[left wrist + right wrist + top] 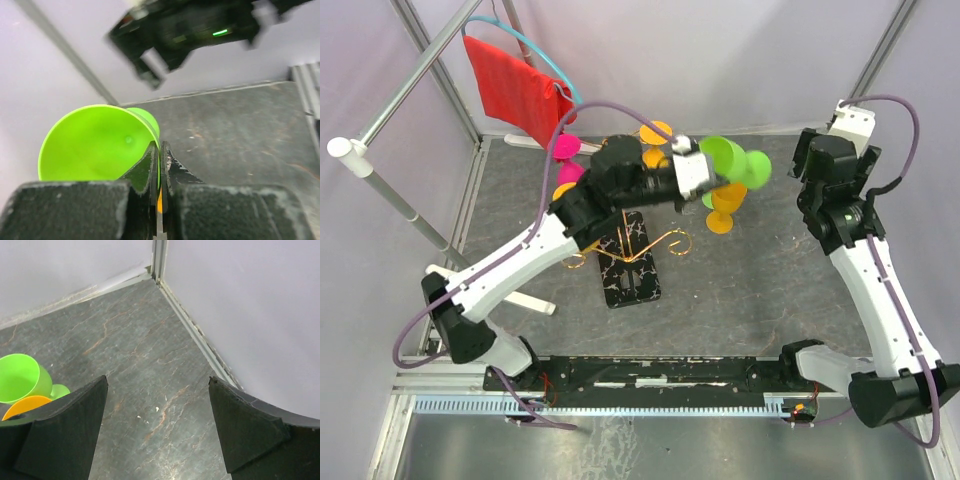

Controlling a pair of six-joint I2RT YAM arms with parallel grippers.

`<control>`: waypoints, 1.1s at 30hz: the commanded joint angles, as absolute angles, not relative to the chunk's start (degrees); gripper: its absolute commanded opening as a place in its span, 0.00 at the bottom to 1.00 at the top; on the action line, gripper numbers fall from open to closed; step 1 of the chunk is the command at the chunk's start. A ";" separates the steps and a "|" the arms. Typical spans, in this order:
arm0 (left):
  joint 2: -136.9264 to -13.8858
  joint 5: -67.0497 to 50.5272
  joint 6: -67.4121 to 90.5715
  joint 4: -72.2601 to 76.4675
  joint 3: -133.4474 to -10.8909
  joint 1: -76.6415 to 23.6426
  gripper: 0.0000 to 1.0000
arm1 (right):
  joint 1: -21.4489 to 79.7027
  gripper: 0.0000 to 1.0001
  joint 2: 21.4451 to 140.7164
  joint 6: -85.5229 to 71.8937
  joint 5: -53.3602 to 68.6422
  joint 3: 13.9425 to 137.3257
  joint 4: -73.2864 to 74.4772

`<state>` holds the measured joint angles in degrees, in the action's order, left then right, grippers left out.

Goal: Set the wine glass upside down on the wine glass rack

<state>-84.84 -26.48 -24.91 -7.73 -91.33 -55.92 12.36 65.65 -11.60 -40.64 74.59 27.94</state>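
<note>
My left gripper [710, 172] is shut on a lime green wine glass [735, 163] and holds it on its side in the air at the back middle, to the right of the rack's top. In the left wrist view the fingers [150, 165] pinch the thin edge of the glass's wide round end [95, 142]. The wine glass rack [630, 265] is gold wire on a black marbled base, partly hidden under my left arm. Pink [565, 148] and orange [724, 208] glasses are around it. My right gripper [157, 382] is open and empty, above bare table near the far right corner.
A red cloth [520, 85] hangs on a blue hoop at the back left, beside a metal pole [395, 195]. White walls close in the table. The right wrist view shows another green glass [20, 377] and an orange one [22, 406] at its left edge.
</note>
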 commanded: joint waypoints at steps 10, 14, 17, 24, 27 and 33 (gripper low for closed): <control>-90.26 -29.80 -14.35 23.48 -91.67 -40.28 0.03 | 12.22 0.89 58.29 -26.19 -19.24 78.31 20.35; -89.90 -29.61 -12.35 34.70 -86.88 -40.17 0.03 | 12.17 0.88 58.54 -39.93 -5.44 74.37 9.39; -90.08 -29.62 -11.14 39.21 -85.40 -40.21 0.03 | 12.21 0.89 59.21 -49.18 -0.73 69.45 -1.59; -88.92 -27.13 -7.35 54.83 -77.64 -40.16 0.03 | 12.26 0.88 61.65 -65.51 2.83 63.29 -19.68; -88.56 -27.43 -6.39 57.59 -76.12 -40.17 0.03 | 12.19 0.88 62.88 -70.46 3.41 61.93 -26.31; -87.82 -26.71 -5.57 62.24 -73.57 -40.20 0.03 | 12.38 0.88 66.14 -77.97 5.78 62.61 -33.66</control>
